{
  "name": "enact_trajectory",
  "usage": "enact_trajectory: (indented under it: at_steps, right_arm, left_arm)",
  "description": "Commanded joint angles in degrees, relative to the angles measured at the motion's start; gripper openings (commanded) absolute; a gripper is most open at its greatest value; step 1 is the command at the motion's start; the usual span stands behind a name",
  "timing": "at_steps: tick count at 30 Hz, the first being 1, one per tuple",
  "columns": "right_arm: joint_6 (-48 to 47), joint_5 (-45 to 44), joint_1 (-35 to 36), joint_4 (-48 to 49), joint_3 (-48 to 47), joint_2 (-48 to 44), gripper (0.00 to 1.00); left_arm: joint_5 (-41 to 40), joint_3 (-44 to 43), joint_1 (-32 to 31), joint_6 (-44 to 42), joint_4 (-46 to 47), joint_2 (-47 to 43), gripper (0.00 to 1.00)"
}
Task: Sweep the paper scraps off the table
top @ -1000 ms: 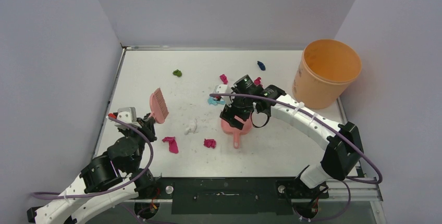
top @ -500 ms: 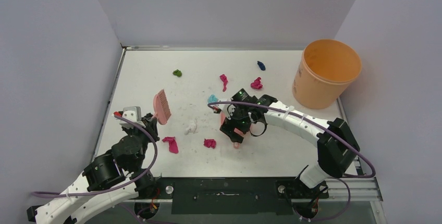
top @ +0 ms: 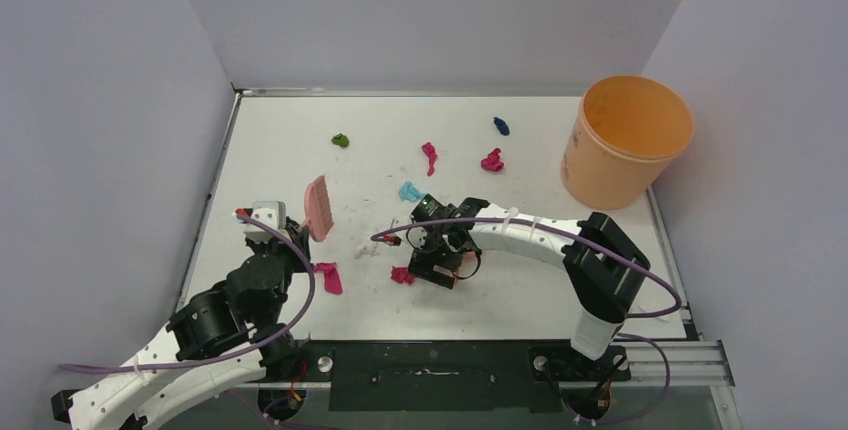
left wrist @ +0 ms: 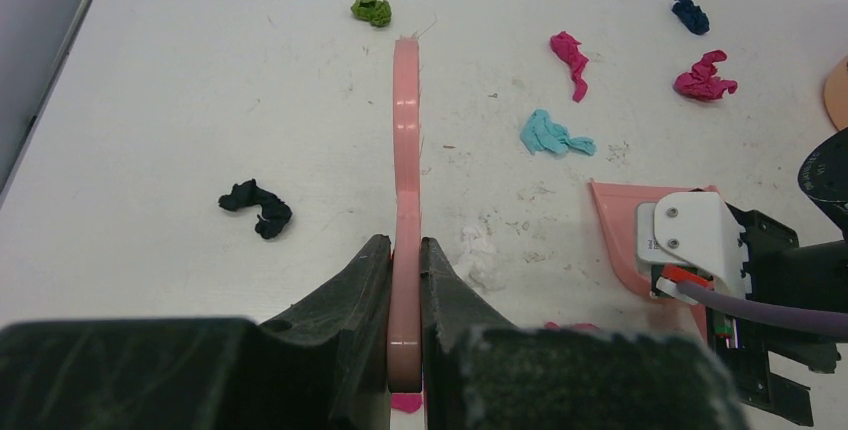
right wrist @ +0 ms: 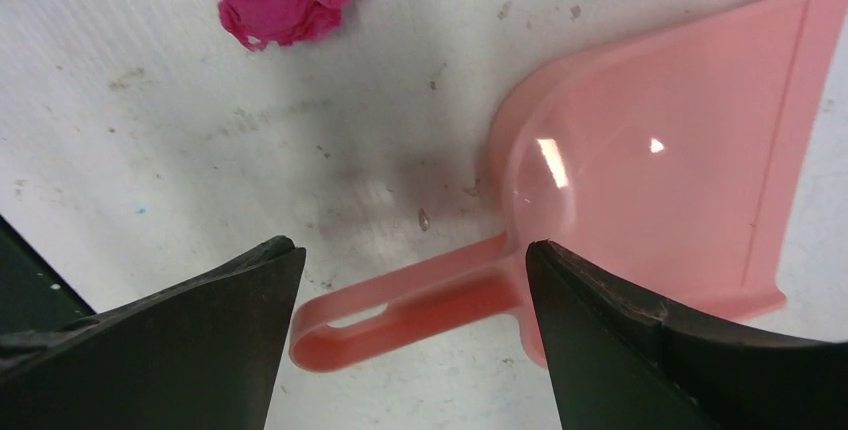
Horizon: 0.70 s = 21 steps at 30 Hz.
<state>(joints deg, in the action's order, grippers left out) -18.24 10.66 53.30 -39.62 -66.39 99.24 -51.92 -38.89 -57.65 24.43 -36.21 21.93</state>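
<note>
My left gripper [top: 303,233] is shut on the handle of the pink hand brush [top: 319,207], which stands on edge above the table [top: 270,140]; the grip shows in the left wrist view [left wrist: 405,247]. My right gripper [right wrist: 412,253] is open and straddles the handle of the pink dustpan [right wrist: 660,180], which lies flat. In the top view the right gripper [top: 438,262] hides the dustpan. Paper scraps lie scattered: magenta ones [top: 328,277] [top: 402,275] [top: 429,155] [top: 491,161], a white one [top: 366,247], a cyan one [top: 409,191], a green one [top: 341,140] and a dark blue one [top: 501,126].
An orange bucket [top: 627,140] stands at the back right corner. Grey walls close the table on three sides. The left wrist view shows a black scrap [left wrist: 257,208] left of the brush, and the dustpan's edge [left wrist: 620,235] beside the right wrist.
My right gripper has moved down and nearer, from over the dustpan's body to over its handle. My left arm has carried the brush slightly to the right.
</note>
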Motion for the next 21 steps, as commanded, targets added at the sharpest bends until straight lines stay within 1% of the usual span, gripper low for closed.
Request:
enact_trajectory:
  at_steps: [1, 6, 10, 12, 16, 18, 21]
  right_arm:
    - [-2.54, -8.82, 0.21, -0.13, -0.21, -4.33, 0.85]
    - [-4.28, -17.70, -0.34, -0.45, 4.64, -7.72, 0.85]
    - [-4.32, -20.07, -3.79, -0.06, 7.19, -9.31, 0.85]
    - [-4.31, -18.51, -7.23, -0.64, 7.14, -8.93, 0.85]
    - [-5.38, -9.45, -13.23, -1.64, 6.56, -8.79, 0.83]
    - [-6.75, -3.96, -14.47, -2.92, 6.21, -9.43, 0.82]
    - [-7.38, 1.36, -15.67, -4.29, 5.95, -10.29, 0.77]
  left_arm:
    - [0.89, -0.24, 0.26, -1.03, 4.17, 0.25, 0.00]
    - [1.58, -0.21, 0.37, -1.29, 4.39, 0.30, 0.00]
    - [2.22, -0.18, 0.43, -1.40, 4.56, 0.37, 0.00]
    - [2.50, -0.21, 0.44, -1.40, 4.63, 0.57, 0.00]
    - [2.74, -0.22, 0.53, -1.40, 4.58, 0.61, 0.00]
    - [2.94, -0.21, 0.53, -1.40, 4.57, 0.49, 0.00]
    - [3.08, -0.13, 0.46, -1.31, 4.54, 0.30, 0.00]
